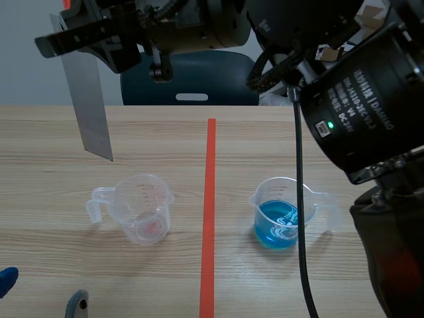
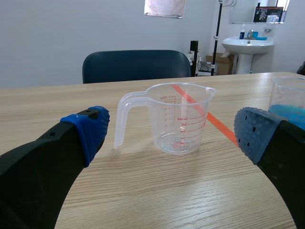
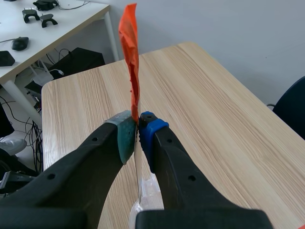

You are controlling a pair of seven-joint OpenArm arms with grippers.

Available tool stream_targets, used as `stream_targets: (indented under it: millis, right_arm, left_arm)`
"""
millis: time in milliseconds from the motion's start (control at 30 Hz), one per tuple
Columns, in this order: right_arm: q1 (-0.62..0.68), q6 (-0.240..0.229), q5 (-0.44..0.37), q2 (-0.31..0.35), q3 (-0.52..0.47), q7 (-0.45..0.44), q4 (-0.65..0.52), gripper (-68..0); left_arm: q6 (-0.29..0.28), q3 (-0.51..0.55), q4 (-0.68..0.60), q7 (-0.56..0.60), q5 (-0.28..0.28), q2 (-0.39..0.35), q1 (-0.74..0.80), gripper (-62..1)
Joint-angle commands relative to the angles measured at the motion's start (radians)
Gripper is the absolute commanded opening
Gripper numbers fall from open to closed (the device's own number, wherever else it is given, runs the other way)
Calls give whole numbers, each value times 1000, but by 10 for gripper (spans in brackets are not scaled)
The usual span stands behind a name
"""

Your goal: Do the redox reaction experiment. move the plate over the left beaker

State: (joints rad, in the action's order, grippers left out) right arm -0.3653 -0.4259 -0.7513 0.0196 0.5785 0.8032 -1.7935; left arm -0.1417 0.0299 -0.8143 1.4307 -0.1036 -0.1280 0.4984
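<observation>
**Plate held high, not yet over the left beaker**

Scene view: the right gripper (image 1: 83,38), on the arm that reaches across from the right side, is closed on the upper end of the grey plate (image 1: 91,109). The plate hangs nearly upright above the table (image 1: 331,132), beyond and to the left of the left beaker (image 1: 142,209), not over its mouth. The left gripper (image 1: 41,295) sits low at the near edge. The right beaker (image 1: 281,215), with blue liquid, stands across the orange-red tape line (image 1: 210,199), well apart. I think the main risk is that the plate travels too low, so its lower corner strikes the rim and tips the light, empty beaker.

Left wrist view: the left gripper's jaws stand wide open and hold nothing. The left beaker is ahead of them, untouched. A chair (image 2: 136,64) stands behind the table. This gripper is near the beaker and could get in the plate's way.

Right wrist view: the two pads (image 3: 125,138) press the plate, seen edge-on, and an orange strip (image 3: 131,62) rises above them. The hold looks narrow, so the plate may swing or slip.
</observation>
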Motion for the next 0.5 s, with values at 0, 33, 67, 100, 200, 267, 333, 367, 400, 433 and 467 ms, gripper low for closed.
stream_targets:
  millis: [0,33,67,100,200,267,333,367,400,433,467]
  right_arm:
    - [-17,10,-11,-6,5,2,-12,-669]
    - [-17,18,-11,-6,5,10,-12,-669]
    - [-17,19,-11,-6,5,19,-12,-669]
    - [-17,19,-11,-6,5,29,-12,-669]
    - [-17,19,-11,-6,5,42,-12,-669]
    - [-17,19,-11,-6,5,47,-12,-669]
    - [-17,19,-11,-6,5,56,-12,-669]
    - [-17,19,-11,-6,5,60,-12,-669]
    - [-17,19,-11,-6,5,62,-12,-669]
    - [-17,19,-11,-6,5,63,-12,-669]
    - [-17,19,-11,-6,5,63,-12,-669]
  left_arm:
    - [-1,6,-15,16,5,-9,3,-58]
    - [-1,6,-15,16,5,-9,3,-58]
    - [-1,6,-15,16,5,-9,3,-58]
    - [-1,6,-15,15,5,-9,3,-58]
    - [-1,6,-15,12,6,-9,3,-58]
    - [-1,6,-15,12,6,-9,3,-58]
    - [-1,6,-15,10,6,-8,3,-58]
    - [-1,6,-15,10,6,-8,3,-58]
    - [-1,6,-15,10,6,-8,3,-58]
    - [-1,6,-15,10,6,-8,3,-58]
    - [-1,6,-15,10,6,-8,3,-58]
